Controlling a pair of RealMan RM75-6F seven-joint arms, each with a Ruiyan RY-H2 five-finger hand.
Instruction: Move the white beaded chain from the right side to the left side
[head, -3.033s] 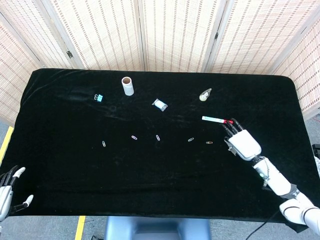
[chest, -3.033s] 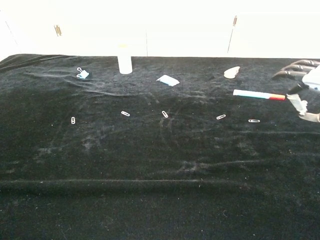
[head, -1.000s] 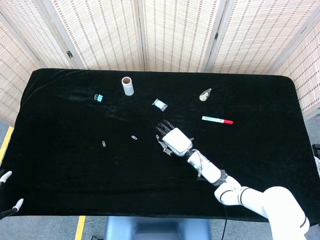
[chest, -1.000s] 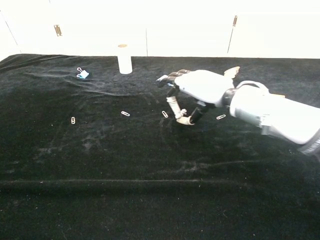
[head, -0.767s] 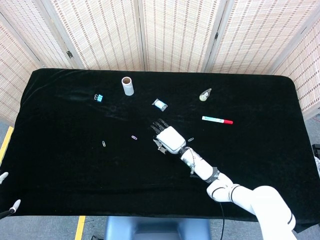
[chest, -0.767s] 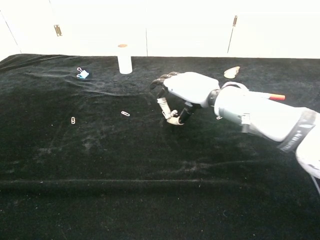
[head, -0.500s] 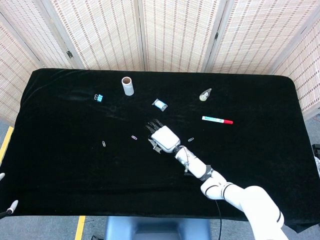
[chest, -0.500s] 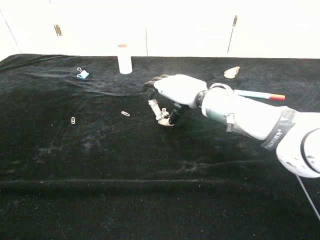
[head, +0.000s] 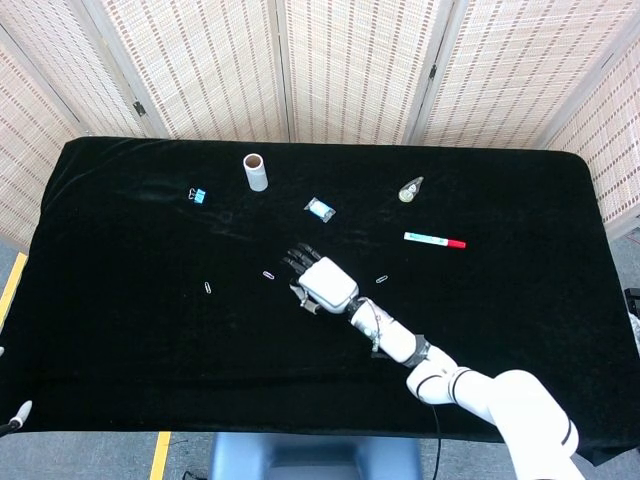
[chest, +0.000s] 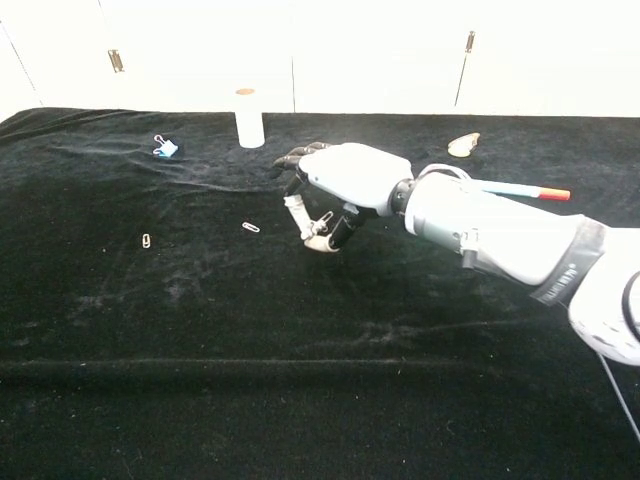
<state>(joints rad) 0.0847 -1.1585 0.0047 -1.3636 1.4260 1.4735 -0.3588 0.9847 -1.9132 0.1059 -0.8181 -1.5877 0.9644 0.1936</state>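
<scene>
My right hand hovers over the middle of the black table, just left of centre. In the chest view the right hand pinches a small white piece, seemingly the white beaded chain, between thumb and a finger just above the cloth. The head view hides that piece under the hand. Other small white links lie on the cloth: one close to the hand's left, one further left, one to its right. Only a fingertip of my left hand shows at the bottom left edge, with nothing on it.
At the back stand a cardboard roll, a blue binder clip, a small packet and a pale tapered object. A white pen with a red end lies to the right. My right forearm stretches across the right half.
My right hand has travelled from the right side leftward across the table, past the centre. A link near the pen is gone from the cloth. The left hand has slid almost out of view.
</scene>
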